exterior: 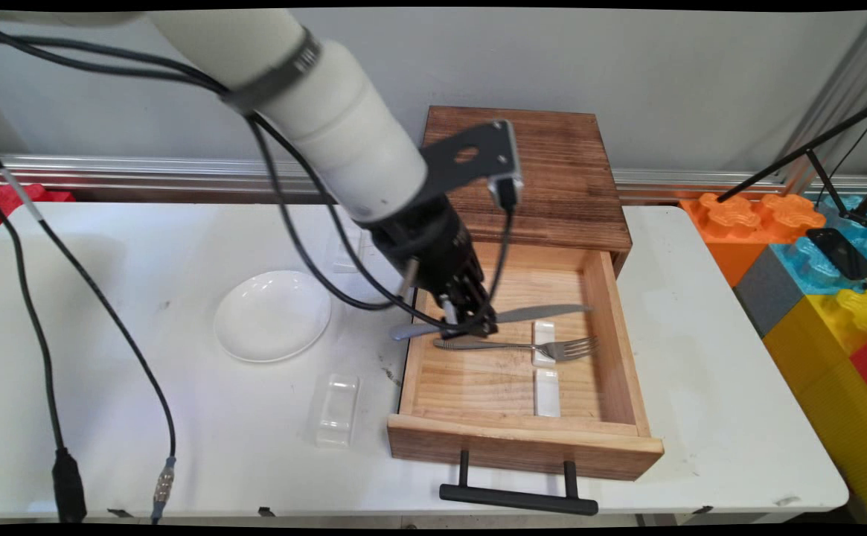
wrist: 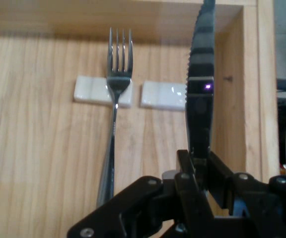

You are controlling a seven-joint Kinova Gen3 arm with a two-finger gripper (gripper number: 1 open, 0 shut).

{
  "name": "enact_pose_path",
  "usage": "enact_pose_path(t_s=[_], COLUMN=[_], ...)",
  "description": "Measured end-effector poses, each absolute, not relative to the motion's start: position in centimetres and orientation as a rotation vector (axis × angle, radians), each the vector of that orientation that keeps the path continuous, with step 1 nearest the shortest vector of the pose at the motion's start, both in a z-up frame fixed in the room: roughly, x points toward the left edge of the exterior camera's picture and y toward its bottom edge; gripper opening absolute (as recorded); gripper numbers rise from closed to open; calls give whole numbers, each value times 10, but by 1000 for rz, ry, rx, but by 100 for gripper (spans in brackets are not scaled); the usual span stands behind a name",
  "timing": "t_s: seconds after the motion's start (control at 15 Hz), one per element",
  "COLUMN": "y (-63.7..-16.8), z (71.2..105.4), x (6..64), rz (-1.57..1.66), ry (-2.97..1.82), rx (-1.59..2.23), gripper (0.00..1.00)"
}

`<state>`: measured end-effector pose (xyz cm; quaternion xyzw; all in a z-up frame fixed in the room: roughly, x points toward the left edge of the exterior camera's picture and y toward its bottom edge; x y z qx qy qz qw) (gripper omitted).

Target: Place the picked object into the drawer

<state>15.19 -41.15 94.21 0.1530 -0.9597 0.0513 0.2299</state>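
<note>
My gripper (exterior: 470, 324) is shut on a table knife (exterior: 545, 313) near the middle of its length. It holds the knife level over the open wooden drawer (exterior: 522, 447), handle to the left, blade toward the drawer's right wall. In the hand view the gripper (wrist: 197, 166) clamps the knife (wrist: 201, 74), whose serrated blade runs up the picture. On the drawer floor (wrist: 43, 148) lies a fork (exterior: 515, 346), its neck on a small white rest (exterior: 543, 333). A second white rest (exterior: 547, 393) lies nearer the drawer front. The hand view shows the fork (wrist: 115, 114) and both rests (wrist: 103, 90) (wrist: 164, 95).
The drawer stands pulled out of a dark wooden cabinet (exterior: 545, 171), its black handle (exterior: 519, 497) over the table's near edge. A white plate (exterior: 272, 316) and a clear plastic box (exterior: 336, 409) lie left of the drawer. Coloured toy blocks (exterior: 813, 260) stand at the right.
</note>
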Motion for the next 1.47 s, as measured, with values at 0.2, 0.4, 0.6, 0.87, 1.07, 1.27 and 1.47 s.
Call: enact_pose_path(t_s=[0.2,0.4,0.6,0.87,1.07,1.27,1.47], y=[-418,-424,-429,-432,-434,-436,-437], z=[925,907,889,863,848,834,821], x=[135,122,111,102,98,97,95], rz=[155,167,173,172,168,162,151], ry=[-2635,-2630,-2626,-2627,-2630,-2634,-2640], rx=[417,422,425,431,432,435,427], gripper=[0,0,0,0,0,0,0])
